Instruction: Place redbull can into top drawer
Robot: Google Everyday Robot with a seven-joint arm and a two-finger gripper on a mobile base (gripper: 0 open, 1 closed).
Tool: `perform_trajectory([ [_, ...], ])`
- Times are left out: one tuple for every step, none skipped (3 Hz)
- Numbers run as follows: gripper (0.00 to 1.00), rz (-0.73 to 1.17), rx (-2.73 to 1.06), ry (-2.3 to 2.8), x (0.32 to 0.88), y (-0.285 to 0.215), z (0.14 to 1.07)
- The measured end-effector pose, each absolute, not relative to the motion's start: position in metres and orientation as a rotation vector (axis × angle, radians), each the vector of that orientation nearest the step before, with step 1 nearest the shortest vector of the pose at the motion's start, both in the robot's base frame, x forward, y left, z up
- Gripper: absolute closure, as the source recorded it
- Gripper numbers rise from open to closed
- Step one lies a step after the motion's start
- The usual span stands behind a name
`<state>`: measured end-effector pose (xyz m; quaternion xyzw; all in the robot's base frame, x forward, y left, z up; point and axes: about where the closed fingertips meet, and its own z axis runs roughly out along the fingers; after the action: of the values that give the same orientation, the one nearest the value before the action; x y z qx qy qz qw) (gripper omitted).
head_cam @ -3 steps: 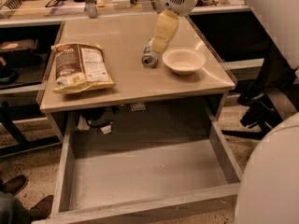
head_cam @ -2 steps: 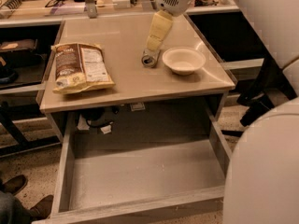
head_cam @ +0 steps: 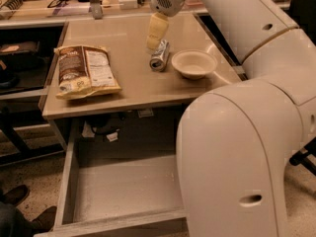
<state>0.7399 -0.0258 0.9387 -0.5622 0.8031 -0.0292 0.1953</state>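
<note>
The redbull can point(head_cam: 160, 57) lies on its side on the beige table top, just left of the white bowl point(head_cam: 193, 63). My gripper point(head_cam: 155, 37) hangs from the arm right above the can's far end, its cream fingers point(head_cam: 156, 29) pointing down at it. The top drawer point(head_cam: 123, 191) is pulled out below the table's front edge, with a bare grey bottom. The arm's large white body hides the drawer's right part.
A brown chip bag point(head_cam: 84, 72) lies flat on the table's left side. A counter point(head_cam: 69, 4) with tools and a tissue box runs along the back. Shoes point(head_cam: 15, 216) show on the floor at the bottom left.
The gripper has moved left and down, from above the bowl's edge to right over the can. The arm's body now covers more of the right side.
</note>
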Motion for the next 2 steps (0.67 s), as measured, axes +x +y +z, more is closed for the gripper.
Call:
perform_trajectory([
  [0.0,-0.081,-1.572,2.244,0.743,-0.024,0.937],
  [0.0,-0.027,-1.538,2.322,0.747,-0.025,0.915],
])
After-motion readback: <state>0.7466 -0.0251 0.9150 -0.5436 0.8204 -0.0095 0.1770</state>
